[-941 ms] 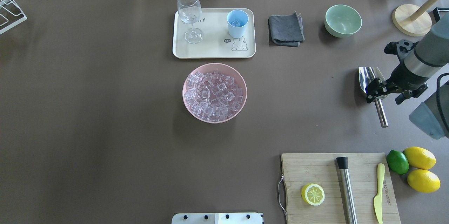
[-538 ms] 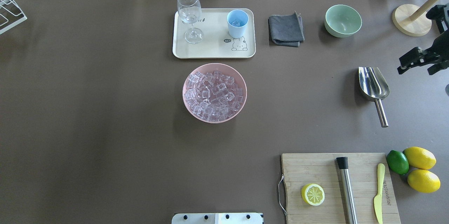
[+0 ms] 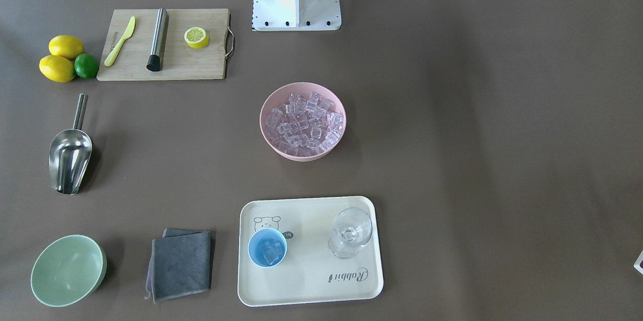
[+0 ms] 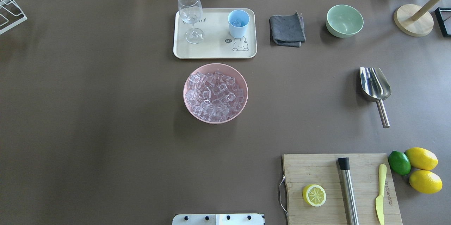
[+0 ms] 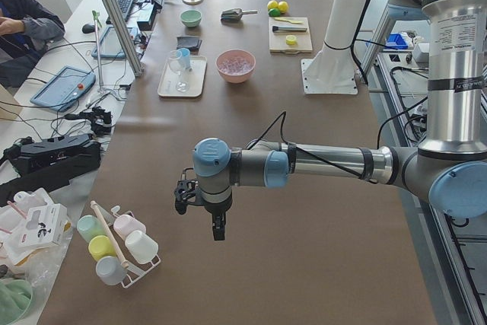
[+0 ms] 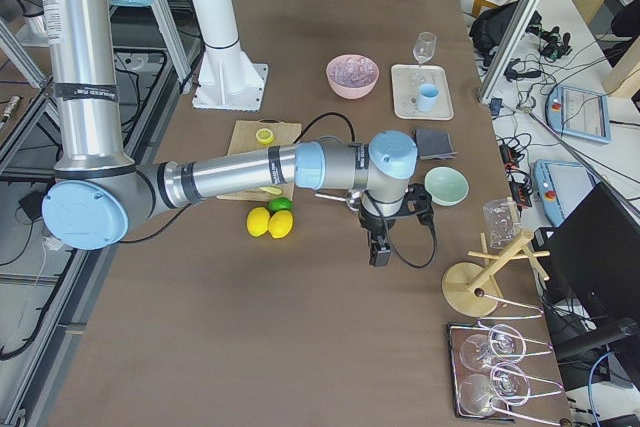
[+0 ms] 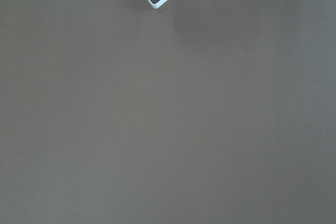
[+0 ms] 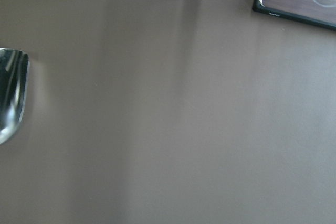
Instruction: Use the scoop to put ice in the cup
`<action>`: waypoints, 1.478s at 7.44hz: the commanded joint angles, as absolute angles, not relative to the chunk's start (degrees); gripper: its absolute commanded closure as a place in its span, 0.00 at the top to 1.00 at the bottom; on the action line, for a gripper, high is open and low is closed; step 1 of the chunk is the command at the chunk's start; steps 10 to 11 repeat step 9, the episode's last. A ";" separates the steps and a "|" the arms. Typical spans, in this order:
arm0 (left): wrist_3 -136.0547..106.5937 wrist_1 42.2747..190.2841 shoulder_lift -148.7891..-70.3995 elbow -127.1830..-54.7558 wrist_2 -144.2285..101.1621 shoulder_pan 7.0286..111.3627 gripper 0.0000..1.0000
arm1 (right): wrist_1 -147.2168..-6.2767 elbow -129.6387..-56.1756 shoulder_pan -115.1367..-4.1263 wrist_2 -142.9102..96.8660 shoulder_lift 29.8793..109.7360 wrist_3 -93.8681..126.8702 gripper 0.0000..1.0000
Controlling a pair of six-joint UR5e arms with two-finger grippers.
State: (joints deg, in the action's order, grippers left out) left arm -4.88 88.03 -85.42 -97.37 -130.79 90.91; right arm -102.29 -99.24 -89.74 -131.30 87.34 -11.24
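Observation:
The ice (image 4: 215, 93) fills a pink bowl (image 4: 186, 105) at the table's middle; it also shows in the front-facing view (image 3: 303, 122). The light-blue cup (image 4: 238, 23) stands on a cream tray (image 4: 215, 49) and holds a few cubes (image 3: 270, 250). The silver scoop (image 4: 375, 86) lies alone on the table at the right, and its trough edge shows in the right wrist view (image 8: 10, 93). My right gripper (image 6: 380, 247) hangs over bare table beyond the scoop. My left gripper (image 5: 216, 227) hangs over the table's far left end. I cannot tell whether either is open or shut.
A stemmed glass (image 4: 190, 13) stands on the tray. A grey cloth (image 4: 287, 29), a green bowl (image 4: 344, 20) and a wooden stand (image 4: 413, 20) lie at the back right. A cutting board (image 4: 317, 172) with lemon half, steel cylinder and knife lies front right, beside lemons (image 4: 421, 158).
My right gripper was over the scoop's handle, then drew off to the right and left the overhead view. The scoop stays where it lay.

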 commanded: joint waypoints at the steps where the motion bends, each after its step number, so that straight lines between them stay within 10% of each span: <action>1: -4.83 88.15 -85.17 -97.21 -132.36 90.97 0.98 | -102.22 -92.48 -95.45 -131.31 90.44 -16.87 1.00; 11: -4.92 88.15 -85.25 -95.89 -132.71 90.97 0.98 | -102.04 -92.02 -96.07 -131.57 92.99 -16.35 1.00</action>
